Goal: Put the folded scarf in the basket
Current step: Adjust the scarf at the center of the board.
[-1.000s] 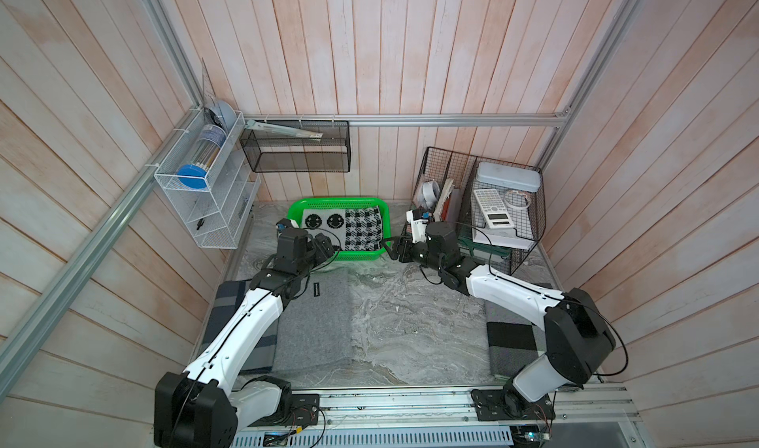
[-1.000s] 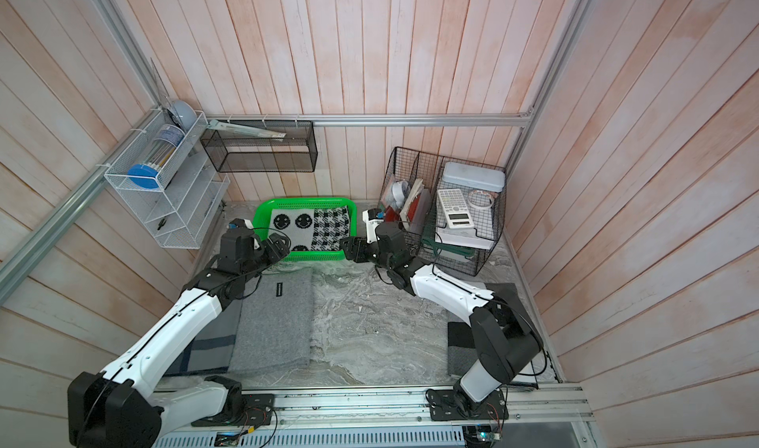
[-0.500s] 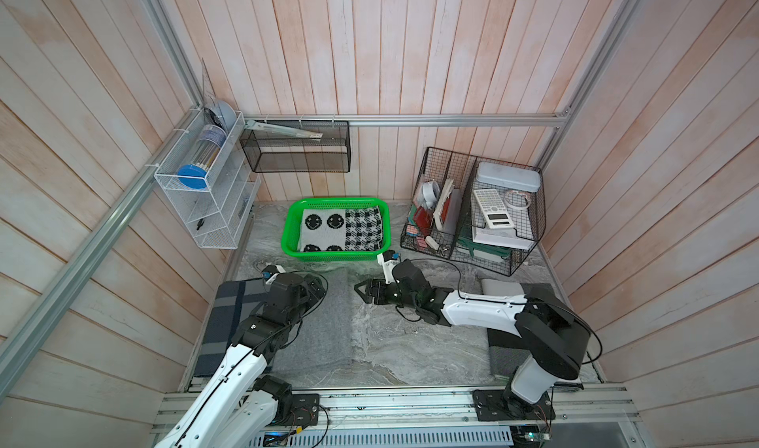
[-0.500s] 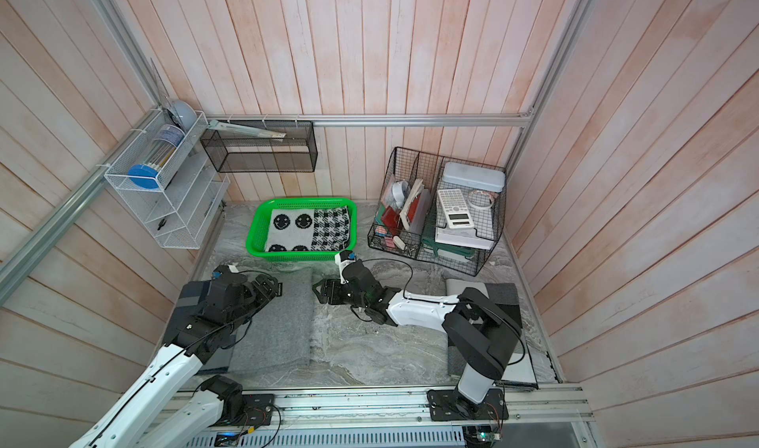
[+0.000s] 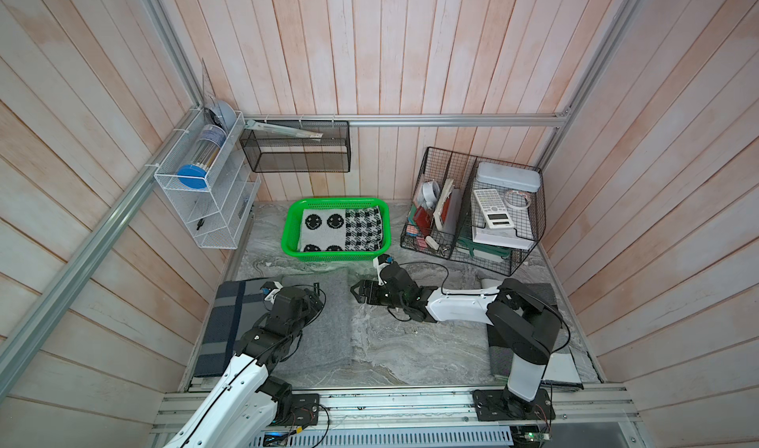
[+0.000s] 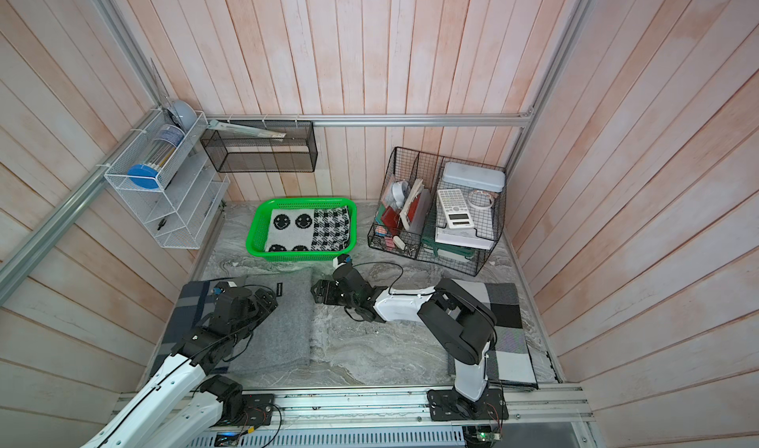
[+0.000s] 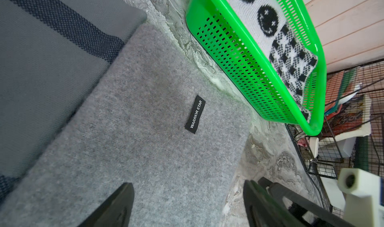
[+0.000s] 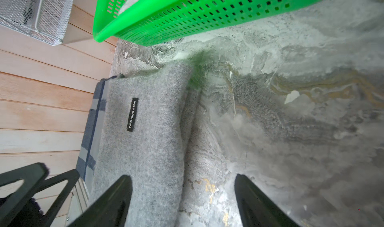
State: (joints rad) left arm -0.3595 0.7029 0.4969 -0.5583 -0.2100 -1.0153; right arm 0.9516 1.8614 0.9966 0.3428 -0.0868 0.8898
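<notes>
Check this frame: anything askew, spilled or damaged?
Nothing spilled or damaged. The black wire organiser sits skewed to the back wall, contents jumbled. The black-and-white scarf lies flat in the green basket. On the grey scarf, a lower layer pokes out along one edge.

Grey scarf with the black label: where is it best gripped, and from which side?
The grey scarf lies flat, one long side on a checked blue scarf. So probably grip the thick long edge toward the middle of the table, low from that side, where the open right gripper spans it.
</notes>
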